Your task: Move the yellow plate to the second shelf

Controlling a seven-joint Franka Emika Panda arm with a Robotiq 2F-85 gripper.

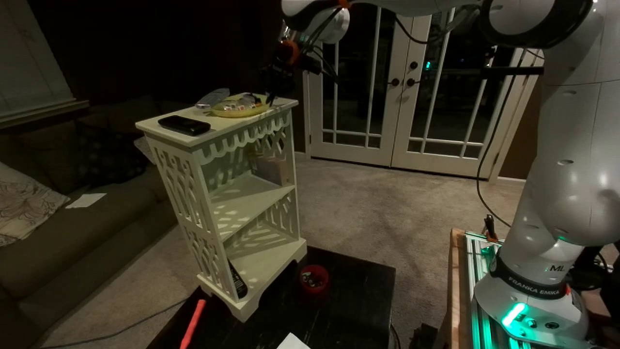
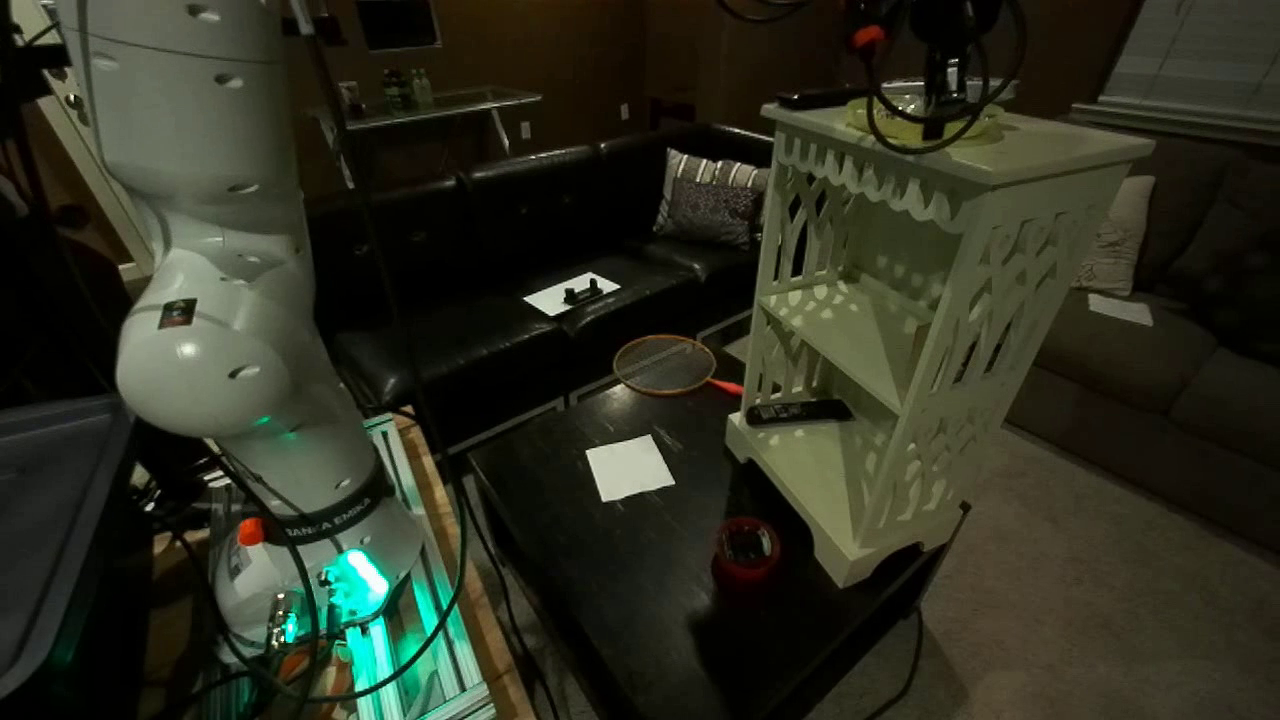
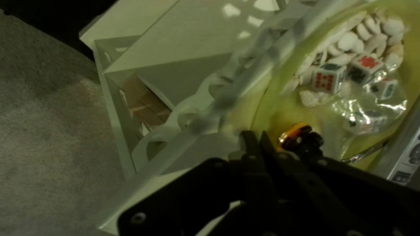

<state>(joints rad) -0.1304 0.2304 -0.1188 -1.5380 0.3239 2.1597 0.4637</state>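
Note:
The pale-yellow plate [image 1: 236, 114] lies on the top board of the cream-white rack, near its front edge. It also shows in an exterior view [image 2: 862, 120] and in the wrist view [image 3: 274, 108]. It bears white pebbles, dice, a clear bag and a dark-orange item. My gripper [image 1: 270, 101] points down at the plate's rim; it also shows in an exterior view [image 2: 934, 128]. In the wrist view its fingertips [image 3: 256, 134] are close together with the rim between them. The second shelf [image 1: 247, 198] is the middle board, below the plate; it also shows in an exterior view [image 2: 850, 335].
A black flat object [image 1: 184, 125] and a clear plastic item [image 1: 213, 98] lie on the top board by the plate. A brown box [image 3: 147, 103] stands on the second shelf. A remote [image 2: 800, 411] lies on the bottom board. A red container [image 2: 747, 555] stands before the rack.

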